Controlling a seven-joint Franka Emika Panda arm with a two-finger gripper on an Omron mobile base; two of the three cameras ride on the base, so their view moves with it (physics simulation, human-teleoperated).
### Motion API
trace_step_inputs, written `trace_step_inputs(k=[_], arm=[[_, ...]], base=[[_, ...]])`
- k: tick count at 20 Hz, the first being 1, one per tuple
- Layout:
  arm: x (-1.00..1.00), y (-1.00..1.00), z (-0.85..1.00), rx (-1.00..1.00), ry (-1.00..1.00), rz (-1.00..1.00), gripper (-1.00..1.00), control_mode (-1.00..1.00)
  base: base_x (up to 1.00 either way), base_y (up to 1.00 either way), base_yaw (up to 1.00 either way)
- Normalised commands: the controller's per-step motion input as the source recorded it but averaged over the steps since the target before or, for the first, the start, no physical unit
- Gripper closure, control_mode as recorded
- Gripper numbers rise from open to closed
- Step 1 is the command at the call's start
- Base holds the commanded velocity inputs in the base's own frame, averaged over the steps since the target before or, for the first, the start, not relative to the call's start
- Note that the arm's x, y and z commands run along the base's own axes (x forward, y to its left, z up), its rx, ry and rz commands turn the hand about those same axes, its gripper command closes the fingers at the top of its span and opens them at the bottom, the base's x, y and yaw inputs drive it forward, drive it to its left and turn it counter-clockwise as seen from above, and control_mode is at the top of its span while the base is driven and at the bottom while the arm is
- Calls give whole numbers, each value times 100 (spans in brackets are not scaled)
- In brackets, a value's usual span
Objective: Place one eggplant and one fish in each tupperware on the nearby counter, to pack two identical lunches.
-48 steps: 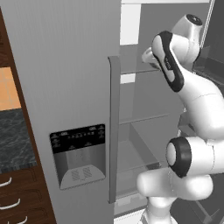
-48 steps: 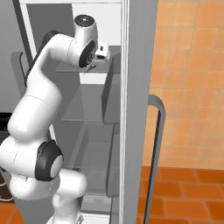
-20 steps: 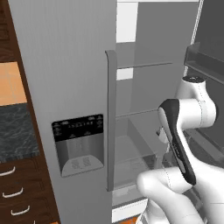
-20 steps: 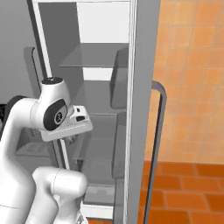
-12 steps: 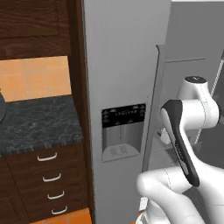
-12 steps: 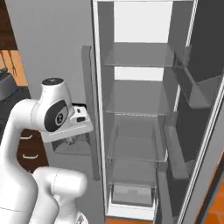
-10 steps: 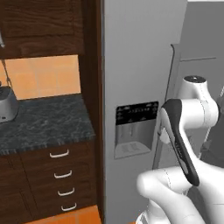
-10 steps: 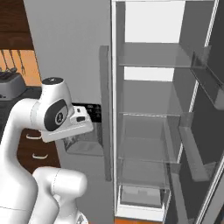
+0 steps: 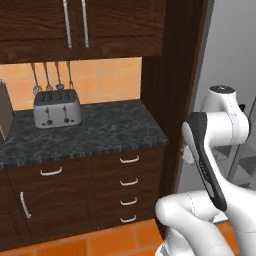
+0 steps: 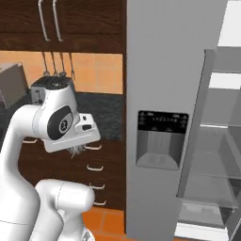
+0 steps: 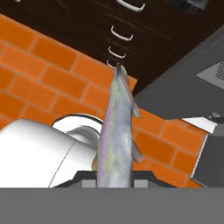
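place: home kitchen | cues: counter, toaster, fridge, hanging utensils, drawers

Dark brown wooden cabinets with curved silver handles stand on an orange tiled floor, with matching upper cabinets above an orange tiled wall. A silver toaster sits far left below hanging utensils. To the right stands a grey refrigerator, its right door open on glass shelves.
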Motion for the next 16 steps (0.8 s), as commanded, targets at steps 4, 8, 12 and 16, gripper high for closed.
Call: trace_step_inputs(k=[4,8,12,16], arm=[[0,0,0,0,0,0,100,100],[0,0,0,0,0,0,100,100],[0,0,0,0,0,0,100,100],[0,0,0,0,0,0,100,100]], base=[[-24,100,13],[-9,100,18],[0,100,24],[0,100,27]])
